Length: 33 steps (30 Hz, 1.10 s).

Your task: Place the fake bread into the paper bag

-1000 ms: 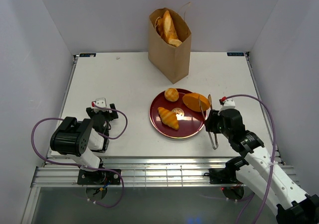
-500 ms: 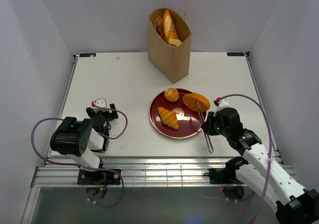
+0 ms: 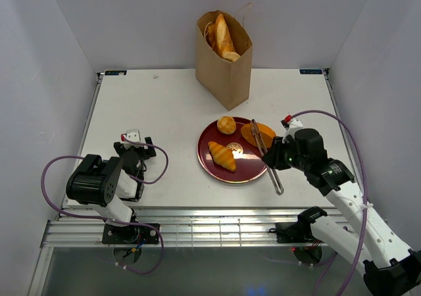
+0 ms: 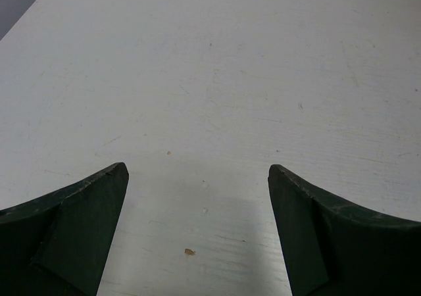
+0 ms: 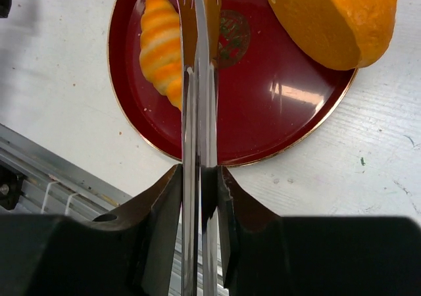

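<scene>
At the far middle of the table (image 3: pixel 151 112), upright and open at the mouth: the brown bag (image 3: pixel 223 79), with thin twisted handles above its rim. Inside, bread (image 3: pixel 229 54) already bagged: a long golden baguette (image 3: pixel 222 33) leaning up past the rim, with paler pieces tucked round it, too crowded to tell apart

Nearer, right of centre and close in front of the bag: a dark red round plate (image 3: pixel 247 168) with a gold edge and a gold mark in the middle. On it, three glossy pieces not yet bagged. Croissant (image 3: pixel 222 156) on the near left part, orange with pale yellow stripes, lying slantwise. Small round bun (image 3: pixel 227 125) by the far rim, tan. Oval loaf (image 3: pixel 267 133) on the right, deep orange and smooth, reaching out past the plate's rim over the table

Right gripper (image 5: pixel 200 177): clamped on a pair of metal tongs (image 5: pixel 199 112), both blades squeezed flat together. Held over the plate's right part, pointing away from the arm, running between croissant and loaf, tips near the bun and the loaf's far end. Touching either or not, cannot tell

Left gripper (image 4: pixel 197 171): jaws wide apart, nothing between them, low over bare white table at the near left, well apart from plate and bag
</scene>
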### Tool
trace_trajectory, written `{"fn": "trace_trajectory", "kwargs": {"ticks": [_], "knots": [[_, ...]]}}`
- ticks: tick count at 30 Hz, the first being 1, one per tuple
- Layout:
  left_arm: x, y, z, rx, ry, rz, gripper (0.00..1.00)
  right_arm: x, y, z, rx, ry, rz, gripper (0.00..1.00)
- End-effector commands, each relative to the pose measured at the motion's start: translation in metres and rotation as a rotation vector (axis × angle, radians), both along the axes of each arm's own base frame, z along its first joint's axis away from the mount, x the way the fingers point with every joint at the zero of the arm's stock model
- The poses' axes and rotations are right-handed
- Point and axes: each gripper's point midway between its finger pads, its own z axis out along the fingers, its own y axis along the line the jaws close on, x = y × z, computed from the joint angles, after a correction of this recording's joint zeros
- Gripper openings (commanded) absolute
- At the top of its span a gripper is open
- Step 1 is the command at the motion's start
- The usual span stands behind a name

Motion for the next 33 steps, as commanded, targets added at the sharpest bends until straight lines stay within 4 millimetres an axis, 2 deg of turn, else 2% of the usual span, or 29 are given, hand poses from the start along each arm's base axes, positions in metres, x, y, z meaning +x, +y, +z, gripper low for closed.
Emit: {"fn": "trace_trajectory", "kwargs": {"ticks": [1, 6, 10, 19, 24, 33], "knots": [[0.01, -0.003, 0.032, -0.03, -0.127, -0.009, 0.98, -0.011, -0.014, 0.012, -0.064, 0.039, -0.012, 0.34], [0.01, -0.003, 0.032, -0.03, -0.127, -0.009, 0.98, -0.017, -0.029, 0.034, -0.12, 0.037, -0.047, 0.4], [0.009, -0.003, 0.031, -0.029, -0.124, -0.009, 0.98, -0.022, -0.043, 0.035, -0.18, 0.06, -0.088, 0.44], [0.01, -0.003, 0.033, -0.03, -0.128, -0.009, 0.98, -0.033, -0.057, 0.015, -0.251, 0.137, -0.113, 0.47], [0.009, -0.003, 0.032, -0.029, -0.125, -0.009, 0.98, -0.034, -0.062, 0.022, -0.258, 0.12, -0.134, 0.48], [0.01, -0.003, 0.032, -0.029, -0.125, -0.009, 0.98, -0.035, -0.072, 0.015, -0.298, 0.125, -0.171, 0.49]]}}
